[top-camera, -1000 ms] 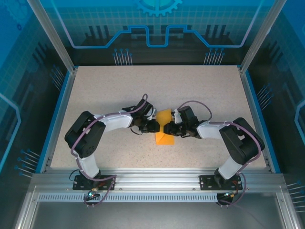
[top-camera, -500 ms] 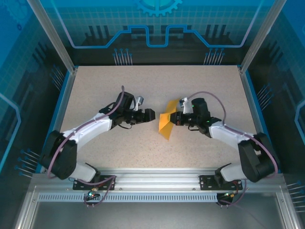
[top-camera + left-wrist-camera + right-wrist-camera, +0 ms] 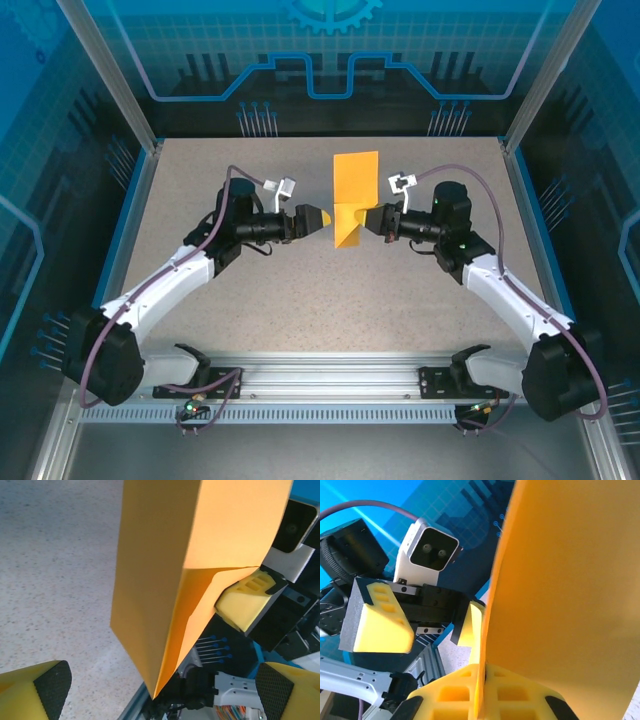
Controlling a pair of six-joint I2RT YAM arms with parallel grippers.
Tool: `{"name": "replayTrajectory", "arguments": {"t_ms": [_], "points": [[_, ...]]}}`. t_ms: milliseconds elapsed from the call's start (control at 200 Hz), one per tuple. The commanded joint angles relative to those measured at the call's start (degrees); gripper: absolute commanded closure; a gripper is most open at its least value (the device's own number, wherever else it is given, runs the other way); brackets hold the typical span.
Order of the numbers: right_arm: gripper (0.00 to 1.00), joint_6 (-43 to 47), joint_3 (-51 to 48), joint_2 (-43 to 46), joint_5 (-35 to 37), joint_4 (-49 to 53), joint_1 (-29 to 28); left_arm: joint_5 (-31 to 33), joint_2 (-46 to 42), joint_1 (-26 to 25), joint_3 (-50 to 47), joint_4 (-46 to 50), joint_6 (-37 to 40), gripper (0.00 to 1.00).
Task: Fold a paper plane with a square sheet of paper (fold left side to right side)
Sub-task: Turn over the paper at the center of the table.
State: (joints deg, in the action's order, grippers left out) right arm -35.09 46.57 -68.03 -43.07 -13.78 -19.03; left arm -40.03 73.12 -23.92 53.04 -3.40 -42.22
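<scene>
While outstretched, right fingers [image 3: 445,700] on paper [image 3: 355,175].

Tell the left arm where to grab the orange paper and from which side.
Grip the paper by its free left edge, coming in level from the left with the open left gripper. It stands up in the air, and the right gripper pinches its right side.

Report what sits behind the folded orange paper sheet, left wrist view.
The yellow finger of the right gripper, clamping the orange paper sheet; that sheet covers its other finger.
</scene>
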Motion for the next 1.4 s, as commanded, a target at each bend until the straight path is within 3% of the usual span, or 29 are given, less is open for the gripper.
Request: {"name": "replayTrajectory", "arguments": {"t_ms": [0,195,395,755,1020,1215,1396], "points": [[0.98,-1.89,2.20,0.23,-3.10,-4.40,-1.85,-4.39,-0.16,-0.96,2.96,-3.58,-1.45,0.01],[0.98,-4.99,3.05,-0.66,-3.25,-8.60,-4.86,-5.04,0.61,-2.51,4.42,-4.20,-1.64,0.04],[0.97,-7.96,2.04,-1.40,-2.61,-11.31,-5.86,-5.09,-0.06,-3.05,4.88,-5.29,-1.68,0.15],[0.96,-10.03,-1.39,-1.30,0.28,-11.92,-6.02,-4.27,-1.58,-3.07,4.98,-3.39,-0.65,0.48],[0.93,-11.17,-2.86,-1.21,1.34,-11.68,-5.85,-3.31,-1.79,-3.22,4.93,-1.62,0.46,0.77],[0.84,-11.15,-3.80,-0.14,1.94,-10.90,-5.46,-1.39,-1.93,-3.52,5.18,2.10,3.25,0.92],[0.72,-7.96,-4.33,3.52,3.89,-4.03,-3.63,2.50,-1.84,-4.25,6.31,9.88,8.37,0.92]]}}
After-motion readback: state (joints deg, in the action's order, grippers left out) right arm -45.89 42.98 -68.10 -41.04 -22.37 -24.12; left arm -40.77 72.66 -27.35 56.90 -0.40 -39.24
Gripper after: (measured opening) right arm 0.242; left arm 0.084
